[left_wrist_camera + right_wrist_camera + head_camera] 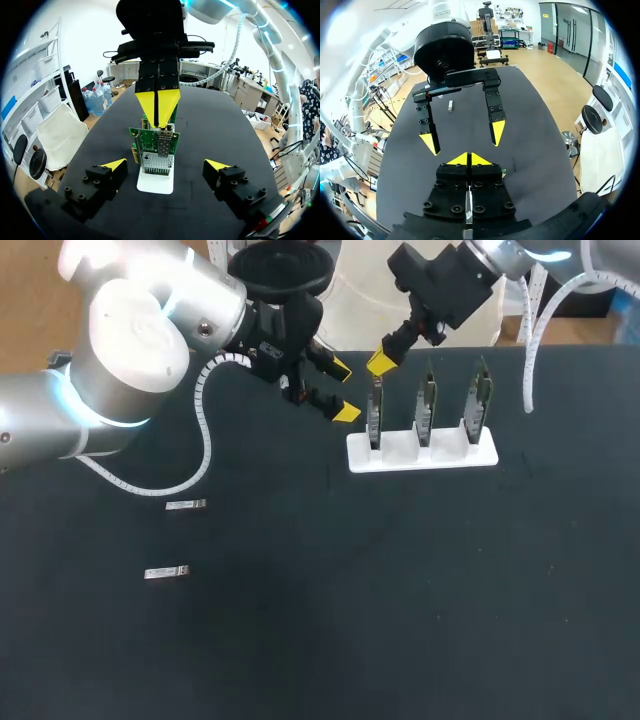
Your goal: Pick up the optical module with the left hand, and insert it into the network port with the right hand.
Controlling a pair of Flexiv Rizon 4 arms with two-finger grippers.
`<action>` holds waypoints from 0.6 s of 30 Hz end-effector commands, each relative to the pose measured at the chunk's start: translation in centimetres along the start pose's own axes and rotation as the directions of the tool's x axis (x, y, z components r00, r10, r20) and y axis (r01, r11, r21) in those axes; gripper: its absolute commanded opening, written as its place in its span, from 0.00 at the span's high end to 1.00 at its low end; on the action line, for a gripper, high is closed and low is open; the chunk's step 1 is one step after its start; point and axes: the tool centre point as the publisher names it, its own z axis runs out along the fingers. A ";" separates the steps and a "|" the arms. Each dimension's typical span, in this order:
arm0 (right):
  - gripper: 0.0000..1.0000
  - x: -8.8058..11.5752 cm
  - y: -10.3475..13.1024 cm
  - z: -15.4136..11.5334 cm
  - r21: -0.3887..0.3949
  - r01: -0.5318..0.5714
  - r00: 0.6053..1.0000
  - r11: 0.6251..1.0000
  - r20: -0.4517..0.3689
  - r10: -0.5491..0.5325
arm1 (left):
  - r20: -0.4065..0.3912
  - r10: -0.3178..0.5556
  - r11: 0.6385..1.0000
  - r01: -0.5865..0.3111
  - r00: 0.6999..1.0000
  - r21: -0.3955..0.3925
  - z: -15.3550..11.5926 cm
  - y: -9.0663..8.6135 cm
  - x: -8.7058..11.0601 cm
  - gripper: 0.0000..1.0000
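Well, the dark desk (400, 620) fills the head view. My left arm (130, 350) comes in from 9 o'clock and my right arm (450, 280) from 1 o'clock. At about 2 o'clock from the desk's middle stands a white holder (455, 455) with three upright network cards, and both arms meet at the leftmost card (375, 410).

The right claw (382, 362) hangs just above that card's top edge, its yellow tips pressed together. The left claw (342, 390) sits just beside it at 9 o'clock, spread wide and holding nothing.

Two optical modules lie flat, well apart from both claws. The first module (186, 504) and the second module (167, 572) are off toward 7 o'clock from the left claw, and each has its long axis running 3 to 9. My left arm is the nearer one to them.

I judge the coming move turns on the straight drop from the right claw's tips to the port at 6 o'clock beneath them.

In the right wrist view a thin pale sliver (468, 210) shows in the seam between the fingers. I cannot tell whether that is a module. The port's mouth is hidden under the tips in every view.
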 end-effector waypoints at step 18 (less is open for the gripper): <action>1.00 -0.9 0.8 -1.7 -0.004 0.063 0.990 0.998 0.131 -0.062 | -0.004 -0.001 1.000 0.001 1.000 -0.001 0.0 0.0 -0.1 0.00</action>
